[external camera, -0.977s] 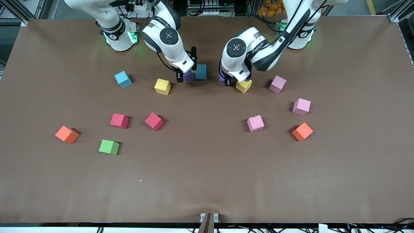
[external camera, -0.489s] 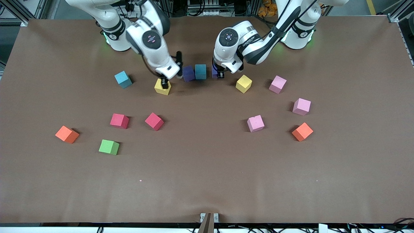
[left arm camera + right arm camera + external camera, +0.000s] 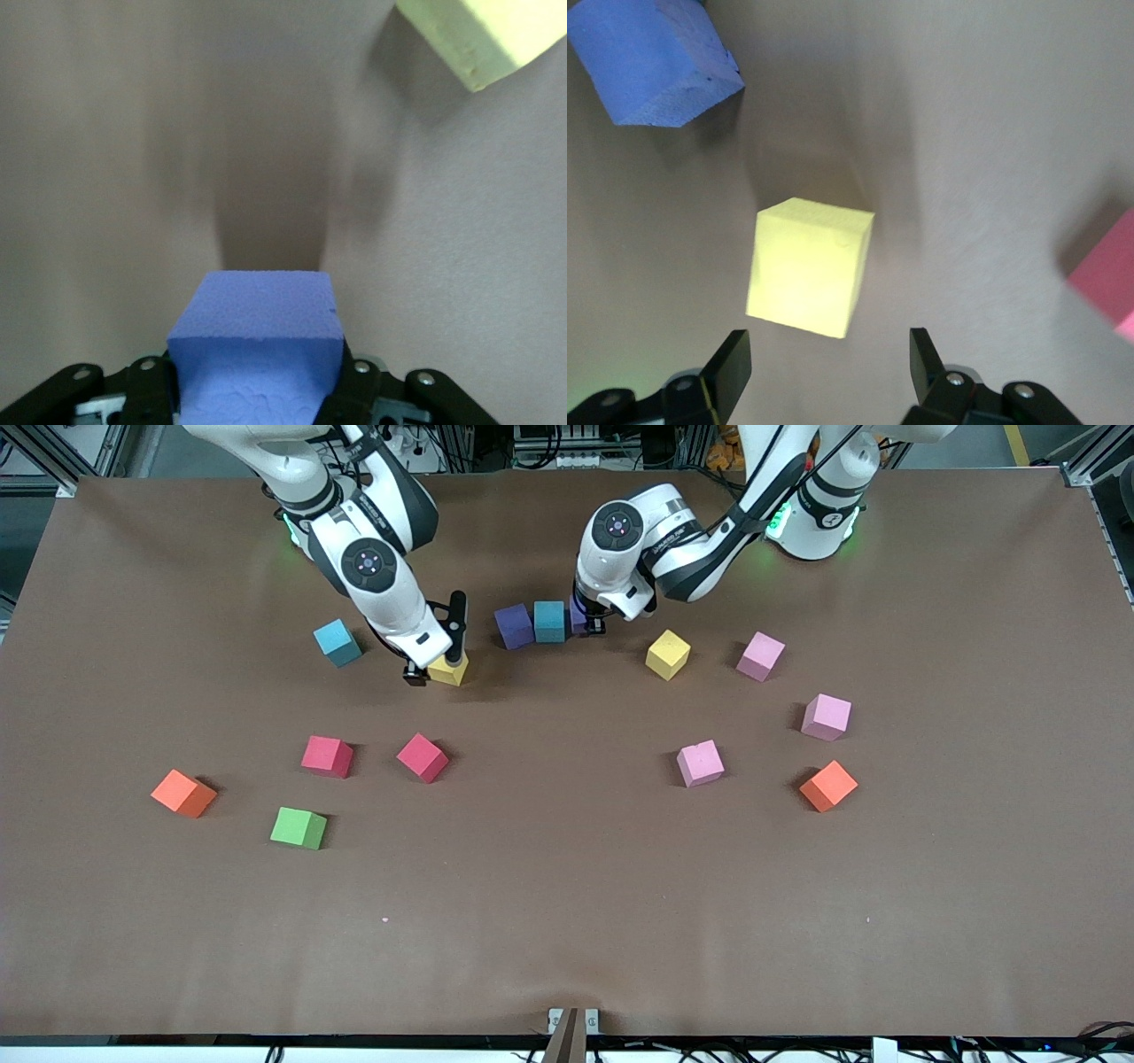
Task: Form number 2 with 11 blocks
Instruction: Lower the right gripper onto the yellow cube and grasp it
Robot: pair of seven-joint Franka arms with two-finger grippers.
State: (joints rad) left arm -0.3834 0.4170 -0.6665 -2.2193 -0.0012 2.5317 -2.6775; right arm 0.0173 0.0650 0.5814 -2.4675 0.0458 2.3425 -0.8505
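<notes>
Purple block (image 3: 514, 625) touches teal block (image 3: 549, 621); others lie scattered.

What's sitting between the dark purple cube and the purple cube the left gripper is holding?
In the front view, one teal foam cube sits between the dark purple cube and the purple cube held by the left gripper.

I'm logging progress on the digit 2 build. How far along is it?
Early. Done: a purple block and a teal block sit side by side. In hand: the left gripper, shut on a second purple block, is beside them; the open right gripper hovers above a yellow block. Left: the other scattered blocks.
</notes>
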